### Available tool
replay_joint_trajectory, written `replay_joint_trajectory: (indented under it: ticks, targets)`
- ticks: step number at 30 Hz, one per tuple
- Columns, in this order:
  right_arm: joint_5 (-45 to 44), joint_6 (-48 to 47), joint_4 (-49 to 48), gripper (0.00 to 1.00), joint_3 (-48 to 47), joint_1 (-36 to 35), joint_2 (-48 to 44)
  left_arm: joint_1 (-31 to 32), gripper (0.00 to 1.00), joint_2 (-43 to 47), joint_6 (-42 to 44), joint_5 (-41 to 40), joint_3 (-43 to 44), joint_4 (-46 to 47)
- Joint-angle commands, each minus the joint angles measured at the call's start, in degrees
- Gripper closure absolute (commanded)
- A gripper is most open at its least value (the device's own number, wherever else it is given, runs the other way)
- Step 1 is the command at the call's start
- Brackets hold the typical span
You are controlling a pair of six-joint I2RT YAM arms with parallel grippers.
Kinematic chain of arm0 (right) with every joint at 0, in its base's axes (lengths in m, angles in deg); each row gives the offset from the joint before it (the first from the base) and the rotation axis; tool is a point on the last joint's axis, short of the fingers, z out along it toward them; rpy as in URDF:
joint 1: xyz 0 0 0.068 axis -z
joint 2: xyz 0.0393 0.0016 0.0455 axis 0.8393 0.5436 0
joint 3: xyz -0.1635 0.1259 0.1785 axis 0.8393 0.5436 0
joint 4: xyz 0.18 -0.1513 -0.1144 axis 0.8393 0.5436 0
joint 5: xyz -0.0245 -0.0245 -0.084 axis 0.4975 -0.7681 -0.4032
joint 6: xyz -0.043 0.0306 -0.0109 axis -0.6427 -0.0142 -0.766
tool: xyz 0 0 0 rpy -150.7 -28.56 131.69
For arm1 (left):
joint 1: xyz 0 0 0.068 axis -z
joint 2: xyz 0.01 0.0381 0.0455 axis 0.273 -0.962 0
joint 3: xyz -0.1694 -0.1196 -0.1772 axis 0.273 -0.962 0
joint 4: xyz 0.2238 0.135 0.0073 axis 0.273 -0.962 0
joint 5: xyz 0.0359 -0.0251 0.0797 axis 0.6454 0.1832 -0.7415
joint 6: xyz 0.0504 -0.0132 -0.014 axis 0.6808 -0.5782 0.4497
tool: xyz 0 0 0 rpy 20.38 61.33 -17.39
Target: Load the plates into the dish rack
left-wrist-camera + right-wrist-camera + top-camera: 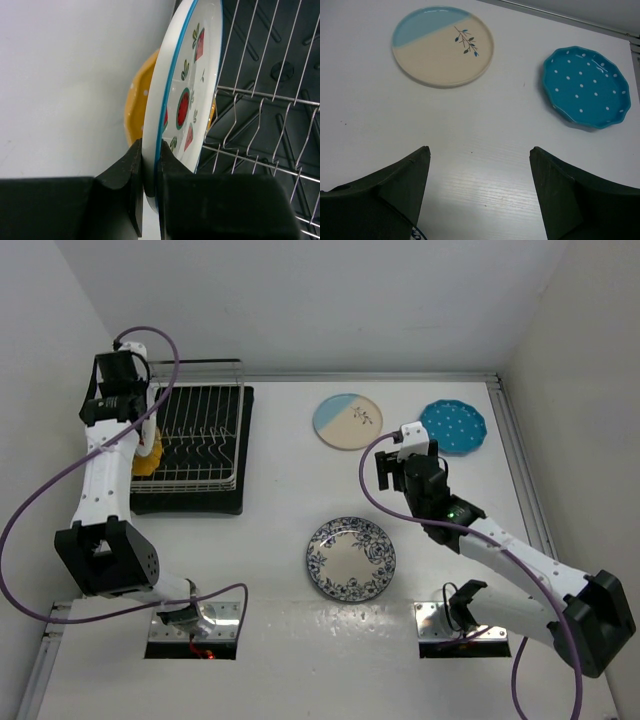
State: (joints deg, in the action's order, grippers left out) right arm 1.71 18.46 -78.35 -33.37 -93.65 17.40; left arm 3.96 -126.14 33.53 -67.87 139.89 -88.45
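Top view: the dish rack [200, 435] stands at the far left of the tabletop [280, 490]. The blue floral plate [350, 558] lies flat, unloaded, and the yellow scalloped plate [148, 458] at the rack's left side is mostly hidden by the arm. Left wrist view: the left claw [150, 167] is clamped on the watermelon plate [187, 85] by its rim, held on edge to suit the upright tines; whether it is seated cannot be told. Right wrist view: the right claw [479, 150] is apart and empty, facing the blue-and-cream sprig plate [442, 45] and the teal dotted plate [585, 85].

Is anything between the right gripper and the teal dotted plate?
Nothing visible. The right gripper hangs open, and only tabletop shows between it and the teal dotted plate, which lies flat, apart from the blue-and-cream plate.
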Motion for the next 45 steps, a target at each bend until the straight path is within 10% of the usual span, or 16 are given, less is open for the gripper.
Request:
replay_joint_trajectory:
  ticks: [1, 32, 39, 45]
  targets:
    - [-1.23, 0.41, -0.85, 0.2, -1.21, -0.42, -1.32, 2.03, 1.0, 3.46, -0.77, -0.07, 7.01, 9.34]
    - [-1.32, -0.73, -1.2, 0.19, 0.72, -0.34, -3.78, -2.0, 1.0, 4.07, -1.21, 1.86, -8.54, 9.34]
    - [1.31, 3.3, 3.44, 0.12, 0.73, -0.25, -2.56, -4.38, 0.53, 2.66, -1.74, 7.3, -8.55, 7.77]
    - [2.72, 12.43, 12.22, 0.04, -3.75, 2.03, 0.96, -6.23, 0.46, 0.82, -1.74, 11.17, -6.09, 5.92]
